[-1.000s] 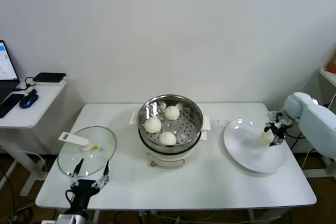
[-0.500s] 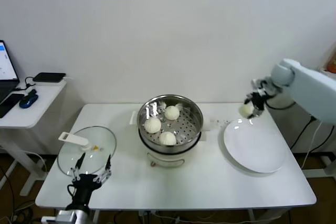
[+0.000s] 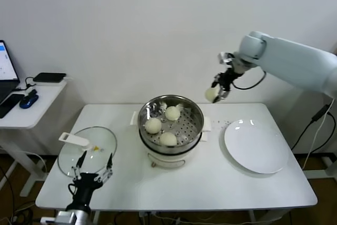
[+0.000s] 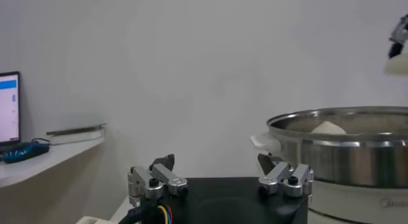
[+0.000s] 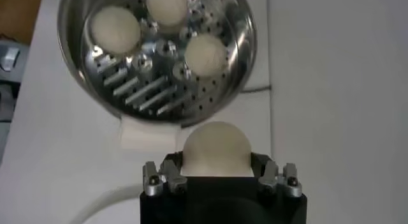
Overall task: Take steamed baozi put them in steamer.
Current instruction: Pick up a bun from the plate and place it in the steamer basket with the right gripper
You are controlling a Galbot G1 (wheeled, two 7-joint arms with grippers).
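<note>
While three buns are sitting in the steamer point(image 3: 170, 122) mid-table, you are holding the right gripper point(image 3: 217, 91) clamped on the fourth baozi point(image 3: 211, 94) high to clear its rim; left gripper point(image 3: 92, 174) is idling, fingers apart, near the front-left corner.

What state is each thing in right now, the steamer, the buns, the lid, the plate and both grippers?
steamer: uncovered, three buns inside
buns in the steamer: resting on the perforated bottom, apart from one another
fourth bun: held in the air, beside the steamer's rim
right gripper: shut on the fourth bun
glass lid: off the steamer, lying on the table
white plate: empty
left gripper: open, holding nothing, near the lid
</note>
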